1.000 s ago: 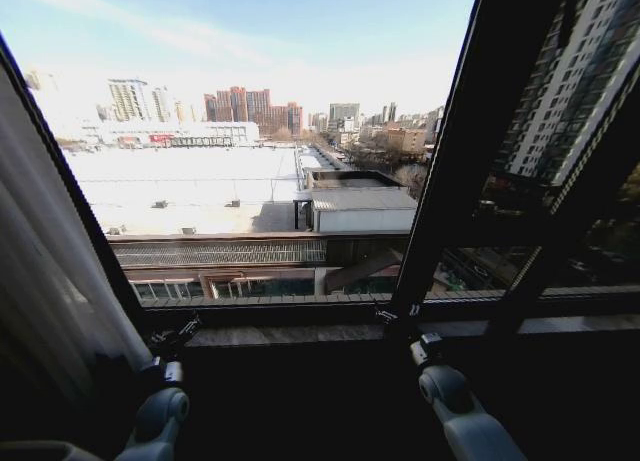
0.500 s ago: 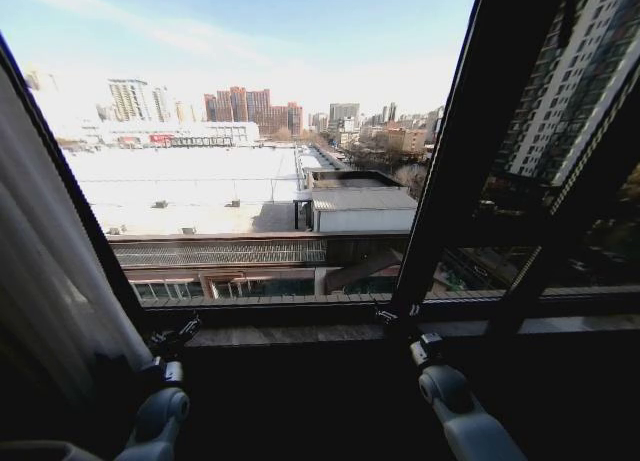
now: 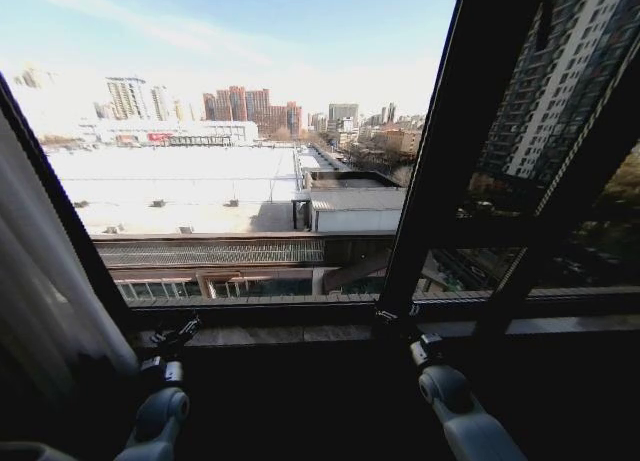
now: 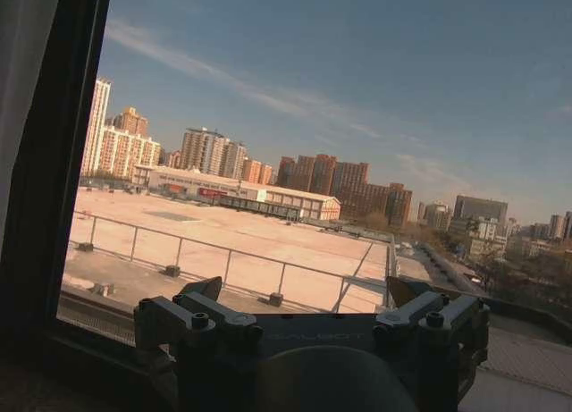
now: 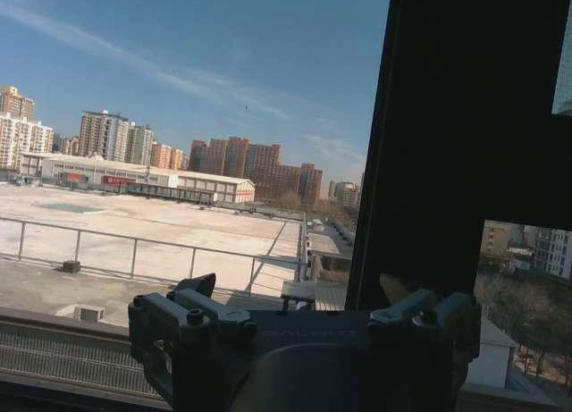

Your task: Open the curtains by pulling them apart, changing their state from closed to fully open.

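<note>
One sheer white pleated curtain (image 3: 45, 311) hangs bunched at the left edge of the window, and a strip of the curtain (image 4: 27, 81) lies beside the dark frame in the left wrist view. My left gripper (image 3: 175, 333) is low at the sill, just right of that panel and apart from it. Its fingers (image 4: 213, 289) stand open with nothing between them. My right gripper (image 3: 395, 319) sits at the foot of the dark window post (image 3: 440, 171), and its fingers (image 5: 202, 285) are also open on nothing. Glass between the panel and the post is uncovered.
A stone sill (image 3: 300, 333) runs along the bottom of the window, with dark wall below it. A second slanted frame bar (image 3: 560, 221) crosses the right pane. Rooftops and towers lie outside the glass.
The window frame in the head picture has shifted a little to the left, so I have moved slightly right. Both arms keep their places, and the curtain hangs as before.
</note>
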Robot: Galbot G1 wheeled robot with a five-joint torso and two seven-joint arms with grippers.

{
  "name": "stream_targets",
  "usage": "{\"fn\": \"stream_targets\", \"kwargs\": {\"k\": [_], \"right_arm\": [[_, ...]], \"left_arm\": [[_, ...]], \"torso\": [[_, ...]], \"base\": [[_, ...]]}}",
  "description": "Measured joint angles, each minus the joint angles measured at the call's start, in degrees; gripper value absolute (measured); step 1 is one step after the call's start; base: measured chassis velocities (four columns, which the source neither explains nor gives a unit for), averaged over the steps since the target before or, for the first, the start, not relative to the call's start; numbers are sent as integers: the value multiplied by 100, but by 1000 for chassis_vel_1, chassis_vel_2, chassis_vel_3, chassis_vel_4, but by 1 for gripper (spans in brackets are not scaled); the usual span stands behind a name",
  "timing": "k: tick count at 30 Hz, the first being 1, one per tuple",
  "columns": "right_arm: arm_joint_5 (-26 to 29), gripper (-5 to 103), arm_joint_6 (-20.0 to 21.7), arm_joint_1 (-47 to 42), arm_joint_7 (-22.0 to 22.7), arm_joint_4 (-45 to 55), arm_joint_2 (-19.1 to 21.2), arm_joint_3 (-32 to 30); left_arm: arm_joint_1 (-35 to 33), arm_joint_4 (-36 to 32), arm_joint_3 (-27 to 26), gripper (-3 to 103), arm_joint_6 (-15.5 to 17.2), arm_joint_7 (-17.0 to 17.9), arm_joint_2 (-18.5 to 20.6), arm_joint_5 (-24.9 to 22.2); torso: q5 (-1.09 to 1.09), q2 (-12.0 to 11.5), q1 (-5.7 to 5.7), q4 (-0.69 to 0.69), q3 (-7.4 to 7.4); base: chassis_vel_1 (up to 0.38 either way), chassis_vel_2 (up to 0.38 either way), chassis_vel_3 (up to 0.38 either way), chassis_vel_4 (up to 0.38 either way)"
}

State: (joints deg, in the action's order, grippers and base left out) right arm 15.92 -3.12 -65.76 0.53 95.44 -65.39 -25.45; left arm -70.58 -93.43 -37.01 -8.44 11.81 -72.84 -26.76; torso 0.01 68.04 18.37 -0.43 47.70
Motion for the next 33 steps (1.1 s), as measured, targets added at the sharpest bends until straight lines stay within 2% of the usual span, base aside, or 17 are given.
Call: {"fn": "stream_targets", "kwargs": {"k": [33], "right_arm": [[0,100,0,0,0,0,0,0]], "left_arm": [[0,0,-1,100,1,-3,0,-1]], "torso": [[-2,1,1,1,0]], "base": [[-346,-339,337,345]]}}
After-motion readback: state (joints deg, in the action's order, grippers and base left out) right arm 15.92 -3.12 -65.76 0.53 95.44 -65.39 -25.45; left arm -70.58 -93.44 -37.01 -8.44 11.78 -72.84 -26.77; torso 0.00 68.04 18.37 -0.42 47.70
